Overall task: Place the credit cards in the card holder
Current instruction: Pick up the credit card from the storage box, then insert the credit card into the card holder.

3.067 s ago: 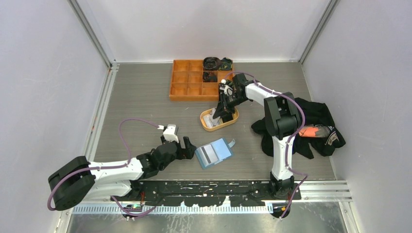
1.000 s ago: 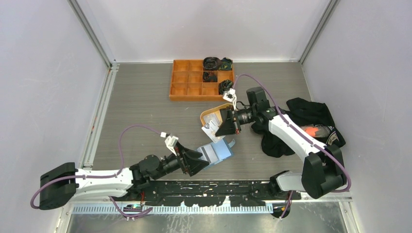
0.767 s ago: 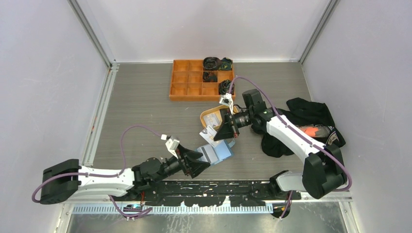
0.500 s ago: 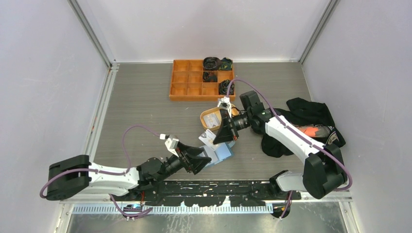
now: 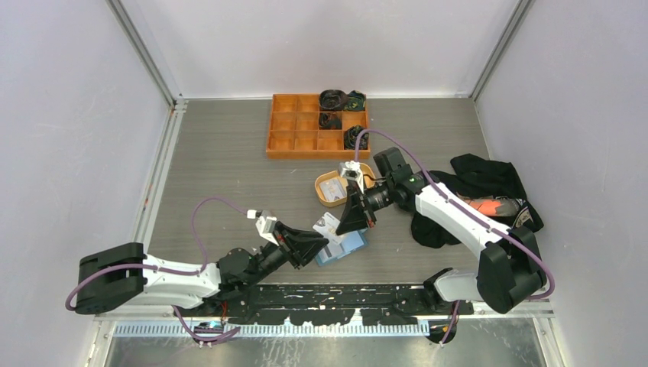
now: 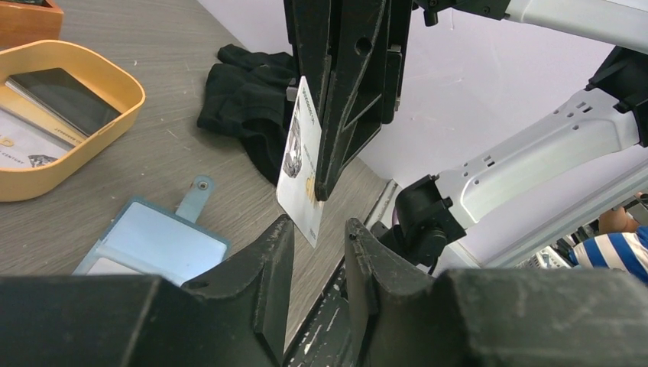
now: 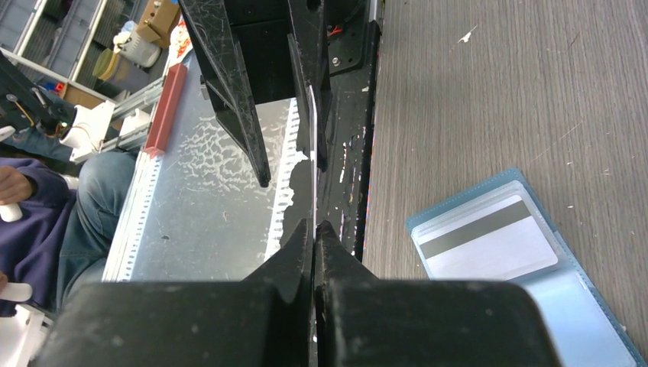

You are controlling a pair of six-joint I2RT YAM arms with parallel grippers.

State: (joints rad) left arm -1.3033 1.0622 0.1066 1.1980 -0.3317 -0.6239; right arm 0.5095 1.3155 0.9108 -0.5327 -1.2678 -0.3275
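My right gripper (image 5: 341, 222) is shut on a white credit card (image 6: 300, 172) and holds it roughly flat, well above the table. The left gripper (image 6: 319, 229) stands open, with the card's corner between its jaws and a gap showing on one side. In the right wrist view that card (image 7: 313, 153) is edge-on and lies along one left finger (image 7: 309, 92). The blue card holder (image 5: 345, 246) lies open on the table below both grippers. A white card with a grey stripe (image 7: 489, 241) sits in its slot. More credit cards (image 5: 334, 186), one black (image 6: 65, 99), lie in the tan dish (image 6: 115, 73).
An orange compartment tray (image 5: 283, 141) with dark items in its right cells stands at the back. A heap of black cloth (image 5: 489, 183) lies at the right under my right arm. The table's near metal rail (image 5: 336, 294) runs just below the grippers.
My right gripper carried the white card from the dish up and over towards the holder. The left gripper rose to meet it and its jaws narrowed around the card's corner.
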